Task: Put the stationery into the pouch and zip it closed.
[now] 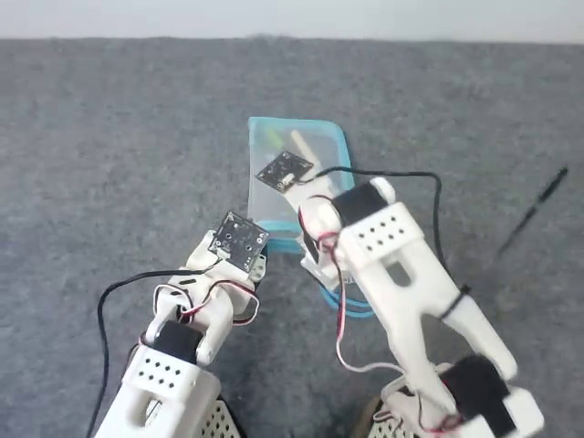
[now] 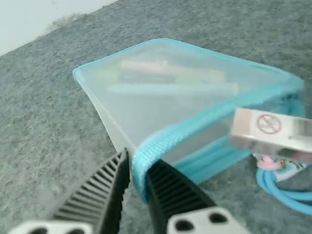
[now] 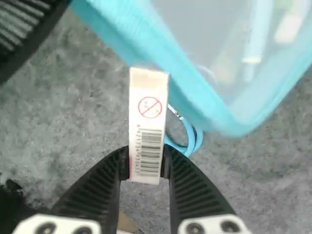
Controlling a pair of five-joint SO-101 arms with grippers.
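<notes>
A clear pouch (image 1: 294, 173) with light-blue trim lies on the grey carpet, with pens and other stationery (image 2: 165, 78) showing through its side. My left gripper (image 2: 138, 183) is shut on the pouch's zipper-edge corner (image 2: 146, 156). My right gripper (image 3: 145, 165) is shut on a small white boxed eraser. In the left wrist view that white eraser (image 2: 265, 129) sits off to the side of the pouch (image 2: 180, 97). The two arms meet at the pouch's near edge in the high view.
The tail of a black cable tie on the right arm sticks out over the carpet at the right. A black cable (image 1: 123, 292) runs from the left arm, another cable (image 1: 411, 178) loops over the right arm. Grey carpet lies open all around the pouch.
</notes>
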